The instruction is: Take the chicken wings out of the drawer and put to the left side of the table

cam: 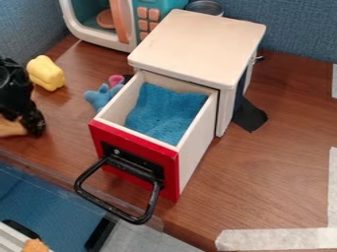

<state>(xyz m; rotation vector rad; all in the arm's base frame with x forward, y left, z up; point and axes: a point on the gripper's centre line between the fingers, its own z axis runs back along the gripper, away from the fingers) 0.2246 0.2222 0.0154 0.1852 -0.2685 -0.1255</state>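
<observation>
Camera view: a smooth, tan piece (9,129), apparently the toy chicken wing, shows at the left edge, partly cropped. It appears directly below the black two-finger robot gripper (19,115), well apart from the red-fronted, white wooden drawer (187,160). Whether the gripper is clenched or released cannot be told.
</observation>
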